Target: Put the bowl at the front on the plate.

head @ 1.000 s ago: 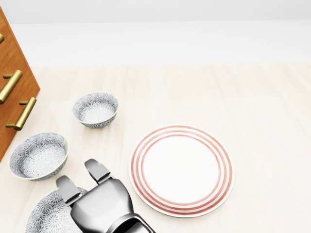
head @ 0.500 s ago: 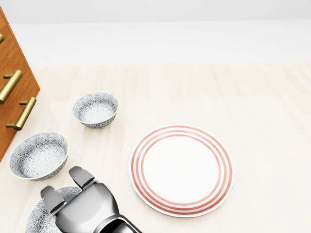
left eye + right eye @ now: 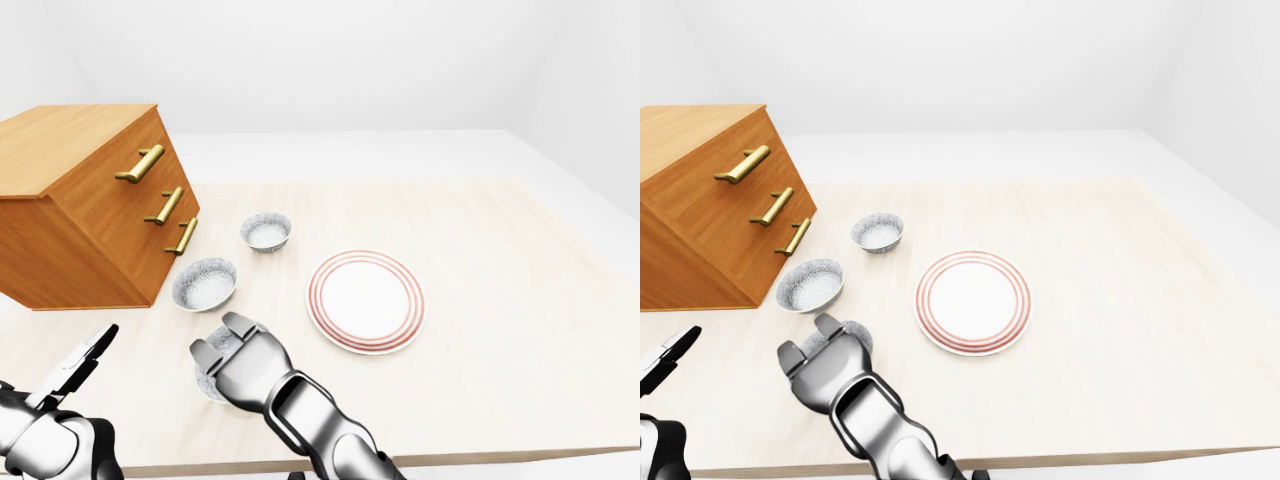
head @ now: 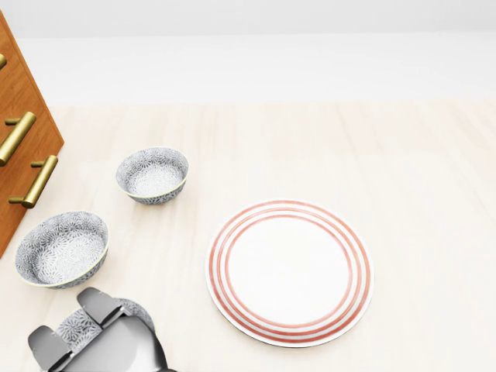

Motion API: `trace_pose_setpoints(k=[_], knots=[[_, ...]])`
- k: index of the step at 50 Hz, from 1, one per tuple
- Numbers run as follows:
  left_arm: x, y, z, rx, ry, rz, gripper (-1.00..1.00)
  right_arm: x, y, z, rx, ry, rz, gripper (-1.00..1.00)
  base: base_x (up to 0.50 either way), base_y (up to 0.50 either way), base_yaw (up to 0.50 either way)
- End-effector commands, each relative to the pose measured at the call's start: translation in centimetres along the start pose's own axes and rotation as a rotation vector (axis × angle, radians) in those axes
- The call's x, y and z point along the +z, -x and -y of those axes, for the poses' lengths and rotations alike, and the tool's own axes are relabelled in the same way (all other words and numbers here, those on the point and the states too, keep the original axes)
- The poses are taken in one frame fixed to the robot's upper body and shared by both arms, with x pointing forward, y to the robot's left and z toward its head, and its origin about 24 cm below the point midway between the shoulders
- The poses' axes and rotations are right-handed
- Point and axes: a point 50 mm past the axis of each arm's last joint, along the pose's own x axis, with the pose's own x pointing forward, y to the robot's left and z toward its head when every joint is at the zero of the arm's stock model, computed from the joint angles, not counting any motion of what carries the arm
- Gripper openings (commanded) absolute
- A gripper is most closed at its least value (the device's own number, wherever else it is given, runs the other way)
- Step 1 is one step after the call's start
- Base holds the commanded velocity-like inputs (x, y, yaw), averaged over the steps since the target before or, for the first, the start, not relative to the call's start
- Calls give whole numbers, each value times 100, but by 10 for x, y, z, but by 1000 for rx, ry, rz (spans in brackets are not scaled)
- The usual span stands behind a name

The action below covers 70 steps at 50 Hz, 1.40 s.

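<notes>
The patterned grey front bowl (image 4: 138,312) sits at the bottom left of the head view, mostly hidden under my right hand (image 4: 68,319). That hand hovers over it, open, with two fingers (image 4: 97,301) spread across its rim and bowl pattern showing between them. I cannot tell whether they touch it. The white plate (image 4: 288,271) with red rings lies to the right of the bowl with nothing on it. My left hand (image 3: 85,355) is at the bottom left of the left-eye view, open and apart from everything.
Two more patterned bowls stand above the front one: a middle bowl (image 4: 62,249) and a smaller far bowl (image 4: 153,175). A wooden drawer chest (image 3: 90,210) with brass handles stands at the left. The table edge (image 3: 450,460) runs close below the hands.
My right hand has slid left and down in the head view, across the front bowl. Bowls and plate have not moved.
</notes>
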Motion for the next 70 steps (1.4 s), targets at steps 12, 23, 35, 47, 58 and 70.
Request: trace_pose_setpoints(k=[12, 23, 35, 47, 58, 70], knots=[[-1, 0, 0, 0, -1, -2, 100, 14, -2, -30, 106, -61, 81, 100, 0, 0, 0], [0, 0, 0, 0, 0, -2, 100, 13, -9, -38, 110, -93, 89, 100, 0, 0, 0], [1, 0, 0, 0, 3, 2, 100, 1, -22, -34, 89, -126, 54, 100, 0, 0, 0], [1, 0, 1, -2, 4, 3, 100, 4, -31, -42, 121, -159, 77, 100, 0, 0, 0], [-1, 0, 1, -2, 1, -5, 100, 5, -24, -45, 135, -156, 71, 100, 0, 0, 0], [1, 0, 0, 0, 7, 3, 100, 0, -17, -53, 126, -179, 16, 100, 0, 0, 0]])
